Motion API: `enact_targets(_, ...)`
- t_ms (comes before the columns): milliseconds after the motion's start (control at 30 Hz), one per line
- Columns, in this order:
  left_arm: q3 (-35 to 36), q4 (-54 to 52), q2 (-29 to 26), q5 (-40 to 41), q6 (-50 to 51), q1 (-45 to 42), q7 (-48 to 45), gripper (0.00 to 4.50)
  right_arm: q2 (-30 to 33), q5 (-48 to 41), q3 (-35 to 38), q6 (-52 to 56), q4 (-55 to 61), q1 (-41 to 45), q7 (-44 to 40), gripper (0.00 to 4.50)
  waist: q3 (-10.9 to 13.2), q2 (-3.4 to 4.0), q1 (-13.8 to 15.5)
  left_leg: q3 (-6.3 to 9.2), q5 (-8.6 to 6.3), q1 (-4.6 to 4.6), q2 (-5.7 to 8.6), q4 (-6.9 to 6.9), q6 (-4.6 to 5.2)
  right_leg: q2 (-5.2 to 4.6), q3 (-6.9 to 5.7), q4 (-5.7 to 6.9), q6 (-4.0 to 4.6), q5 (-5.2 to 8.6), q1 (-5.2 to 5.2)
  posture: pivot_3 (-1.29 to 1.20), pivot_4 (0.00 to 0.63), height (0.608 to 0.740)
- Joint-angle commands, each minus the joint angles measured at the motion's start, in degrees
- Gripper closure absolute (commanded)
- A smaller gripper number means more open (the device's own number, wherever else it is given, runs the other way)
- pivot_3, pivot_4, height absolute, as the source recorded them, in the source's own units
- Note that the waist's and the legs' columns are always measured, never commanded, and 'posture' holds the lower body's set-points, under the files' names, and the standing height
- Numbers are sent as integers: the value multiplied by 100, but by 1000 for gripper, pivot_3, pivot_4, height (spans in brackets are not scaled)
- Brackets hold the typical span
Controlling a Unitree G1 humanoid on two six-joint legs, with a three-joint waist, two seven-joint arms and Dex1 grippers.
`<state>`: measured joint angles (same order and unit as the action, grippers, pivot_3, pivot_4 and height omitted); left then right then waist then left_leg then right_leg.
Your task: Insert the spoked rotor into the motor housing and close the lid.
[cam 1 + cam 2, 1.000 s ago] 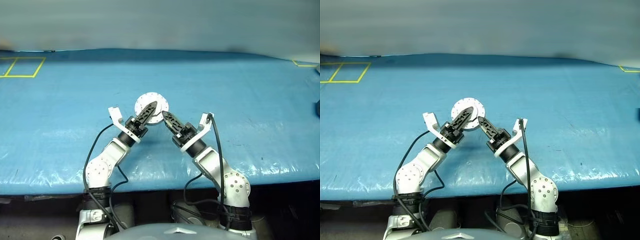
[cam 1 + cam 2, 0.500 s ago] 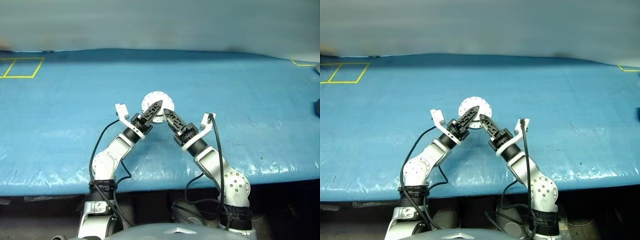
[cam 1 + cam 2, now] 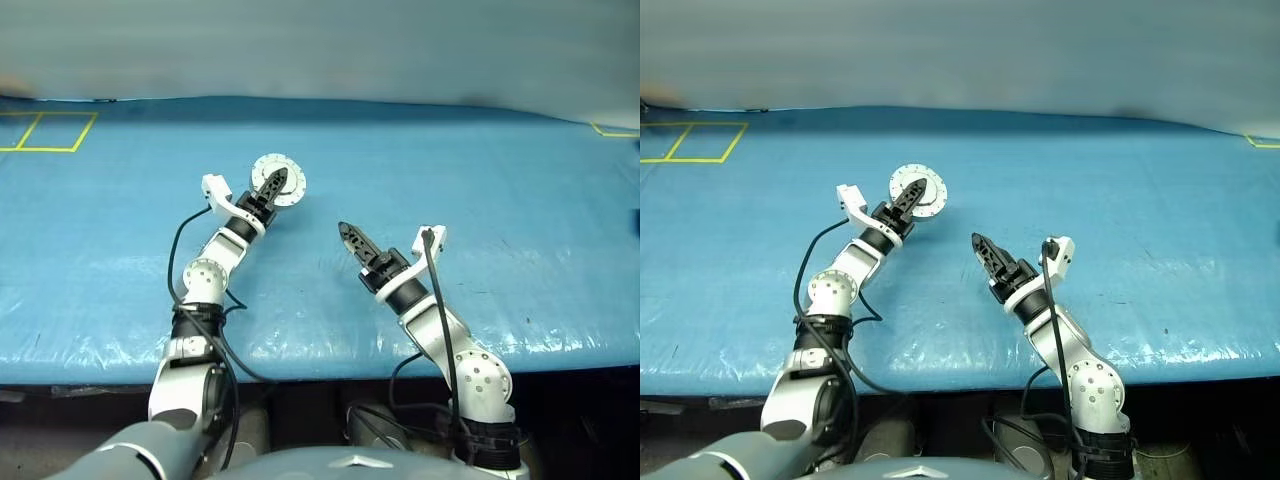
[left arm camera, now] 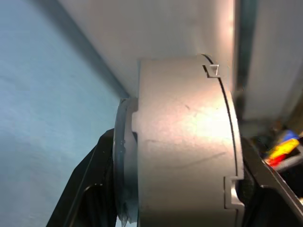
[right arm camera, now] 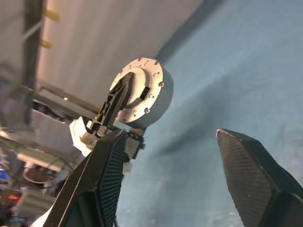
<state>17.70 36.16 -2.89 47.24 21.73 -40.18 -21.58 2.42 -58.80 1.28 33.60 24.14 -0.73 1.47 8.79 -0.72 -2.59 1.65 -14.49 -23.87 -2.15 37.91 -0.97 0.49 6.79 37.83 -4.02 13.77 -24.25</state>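
— Housing (image 3: pixel 277 181), where?
— Clamped between left gripper (image 3: pixel 270 187) fingers, lid closed, raised over blue table (image 3: pixel 520 180)
— Right gripper (image 3: pixel 347 236)?
— Released, fingers spread, well apart from housing

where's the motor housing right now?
In the head views the motor housing sits left of centre over the blue table, clamped in the left hand. The open right hand is apart from it, nearer the robot.

The left arm reaches out toward one o'clock, its black two-fingered left gripper (image 3: pixel 273 186) clamped across the round silver-grey metal motor housing (image 3: pixel 291 192), while the bent right arm holds the black right gripper (image 3: pixel 347 238) spread and empty at centre.
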Motion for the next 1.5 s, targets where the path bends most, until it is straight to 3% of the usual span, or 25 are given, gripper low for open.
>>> enact_targets(33, 199, 1163, -176, -466, -890, -849, -161, 1808, 10, 447, -144, -192, 381, -133, -4, 1313, 1, -1, 4, 0, 0, -3, 0, -1, 0, 0, 0, -3, 0, 0, -2, 0, 150, 740)
enact_targets(233, 379, 2376, -330, -979, -1406, -1352, -293, 1808, -100, 729, -246, -230, 595, -406, -43, 1313, 2, -1, -23, 1, -1, -16, -2, -13, 1, -3, -2, 1, 1, -1, -21, 0, 150, 740)
enact_targets(533, 461, 2620, -317, -1357, -1457, -1300, -500, 1808, -241, 1021, -273, -263, 609, -478, -115, 1313, 2, -3, -22, 4, 0, -17, 0, -4, 0, -6, -6, 12, 0, -2, -20, 0, 150, 740)
enact_targets(633, 496, 2664, -331, -1528, -1649, -1239, -255, 1084, -269, 1072, -268, -253, 545, -386, -134, 1267, 2, -3, -28, 6, 0, -15, -1, -1, -1, -6, -6, 15, -1, -3, -17, 0, 150, 740)
enact_targets(733, 521, 2620, -416, -1625, -1631, -1177, -189, 81, -288, 1148, -294, -247, 485, -332, -160, 1267, 2, -3, -33, 6, 0, -13, 0, -1, -1, -6, -6, 16, -2, -3, -17, 0, 150, 740)
enact_targets(767, 546, 2545, -458, -1637, -1635, -1139, -169, 36, -271, 1219, -317, -244, 474, -323, -166, 1267, 1, -2, -40, 6, 0, -13, -1, -1, -1, -5, -6, 16, -2, -3, -17, 0, 150, 740)
enact_targets(1133, 929, 1384, -1269, -1417, -1183, -320, -104, 36, -367, 1511, -443, -251, 374, -502, -314, 1267, 0, -1, -122, 7, 4, -1, -3, -1, -6, -5, -5, 33, -1, -3, -12, 0, 150, 740)
enact_targets(1500, 1085, 225, -1713, -1082, -144, 276, -601, 36, -347, 1691, -454, -148, 209, -324, -396, 1267, -3, -6, -86, 11, 6, 10, -2, 10, -10, -7, -10, 42, 0, -3, 2, 0, 150, 740)
